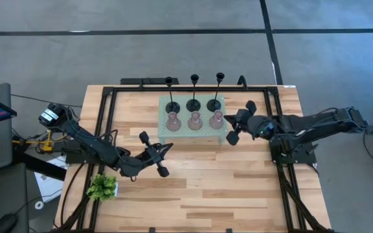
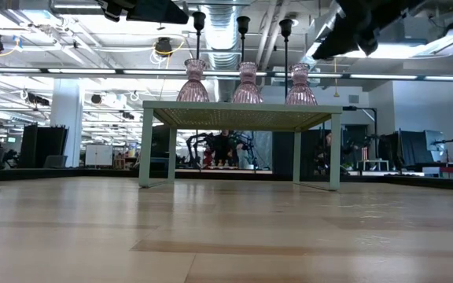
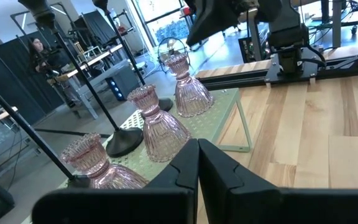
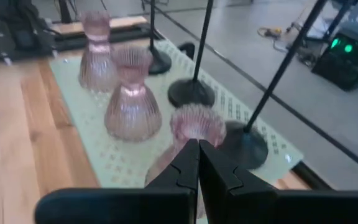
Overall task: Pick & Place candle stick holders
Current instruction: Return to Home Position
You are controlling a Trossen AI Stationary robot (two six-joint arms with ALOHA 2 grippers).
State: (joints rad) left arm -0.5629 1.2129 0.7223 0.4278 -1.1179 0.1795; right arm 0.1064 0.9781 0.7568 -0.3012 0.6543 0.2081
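A pale green perforated stand [image 1: 183, 134] sits on the wooden table [image 1: 225, 188], a small plant [image 1: 102, 187] well apart.

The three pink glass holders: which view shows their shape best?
The low view: all three pink holders stand side by side on the stand, in full profile. The high view shows them from above. In the wrist views the left gripper and the right gripper each cover part of one.
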